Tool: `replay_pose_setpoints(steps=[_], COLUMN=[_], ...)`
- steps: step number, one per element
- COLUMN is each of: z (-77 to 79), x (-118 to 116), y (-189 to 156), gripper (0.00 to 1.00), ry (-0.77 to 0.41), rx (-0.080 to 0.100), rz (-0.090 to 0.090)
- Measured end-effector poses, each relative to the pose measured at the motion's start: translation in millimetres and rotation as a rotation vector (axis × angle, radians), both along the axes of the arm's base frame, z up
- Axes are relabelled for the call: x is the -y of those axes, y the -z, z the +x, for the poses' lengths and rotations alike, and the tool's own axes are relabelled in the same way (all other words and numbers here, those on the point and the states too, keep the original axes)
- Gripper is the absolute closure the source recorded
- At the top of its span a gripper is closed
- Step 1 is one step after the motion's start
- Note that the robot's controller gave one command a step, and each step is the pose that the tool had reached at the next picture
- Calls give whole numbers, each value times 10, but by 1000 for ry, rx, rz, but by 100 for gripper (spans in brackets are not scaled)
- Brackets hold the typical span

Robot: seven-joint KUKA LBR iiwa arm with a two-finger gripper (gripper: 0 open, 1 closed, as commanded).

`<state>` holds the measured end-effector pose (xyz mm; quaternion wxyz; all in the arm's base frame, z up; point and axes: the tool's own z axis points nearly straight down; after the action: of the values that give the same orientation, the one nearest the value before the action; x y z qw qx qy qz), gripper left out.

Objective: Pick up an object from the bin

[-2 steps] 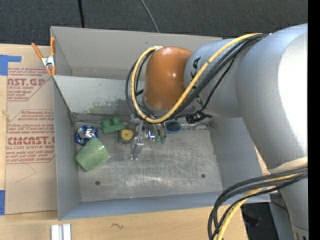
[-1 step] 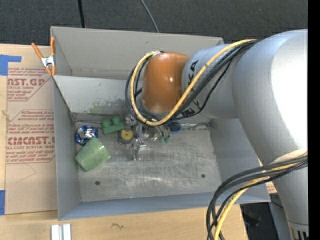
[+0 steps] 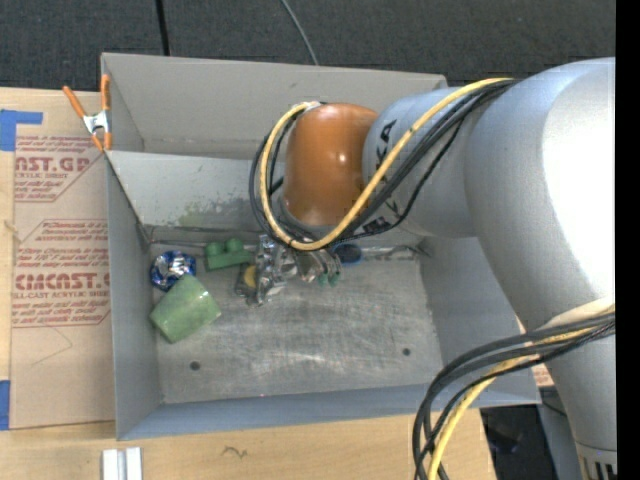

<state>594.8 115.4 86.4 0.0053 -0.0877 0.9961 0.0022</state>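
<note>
Jaws, opening unclear, low mid-frame beside a green piece point(image 3: 228, 255); a shove could jam it against the bin point(image 3: 190, 183).

We get bright even light, glare on orange cover point(image 3: 325, 158) and arm point(image 3: 545, 168), soft shadow on bin point(image 3: 330, 343) floor.

Scuffed matt grey metal bin point(image 3: 330, 353)
</note>
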Motion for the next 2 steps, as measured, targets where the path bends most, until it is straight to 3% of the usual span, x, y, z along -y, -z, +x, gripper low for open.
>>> replay_pose_setpoints(steps=[1,2], z=[-344,-353], x=[-351,-339], y=[-1564,-1513], gripper=[100,0], ry=[-65,-64], rx=[0,-7], rz=[-2,-4])
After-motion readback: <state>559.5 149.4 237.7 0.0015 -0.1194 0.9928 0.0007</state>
